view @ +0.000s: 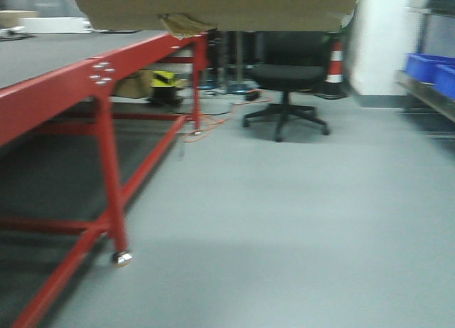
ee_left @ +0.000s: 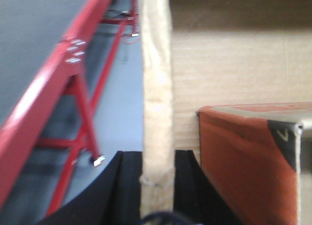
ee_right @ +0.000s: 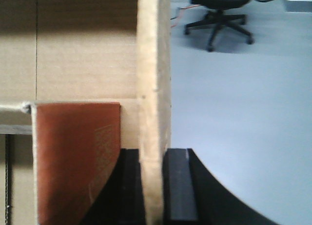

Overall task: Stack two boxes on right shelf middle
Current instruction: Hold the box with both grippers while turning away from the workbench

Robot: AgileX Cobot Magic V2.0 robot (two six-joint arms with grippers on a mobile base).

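carton: brown cardboard carton (view: 213,4) held up at the top edge of the front view; only its underside and a strip of its front face show, and they're blurred
long axis: runs left-right across the front view, roughly level; underside faces the floor (view: 284,221), open side faces the wrist cameras
location: over the grey floor, just right of the red-framed bench (view: 43,104) with a strip of floor showing between them in the left wrist view; well apart from the shelf (view: 426,99) at the far right
tape flap (view: 186,23): yellowish, hangs off the underside near the carton's left end
left pincer (ee_left: 157,159): narrow, clamped on the carton's left end wall, one black finger outside and one inside
right pincer (ee_right: 154,154): narrow, clamped on the right end wall the same way
inside: orange-red box (ee_left: 243,161) sits in the carton, just beside the left wall with a small gap; an orange-red face also shows just inside the right wall, can't tell if it's the same item
background: black office chair (view: 288,75), striped cone (view: 334,61), blue bins (view: 430,65) on the shelf
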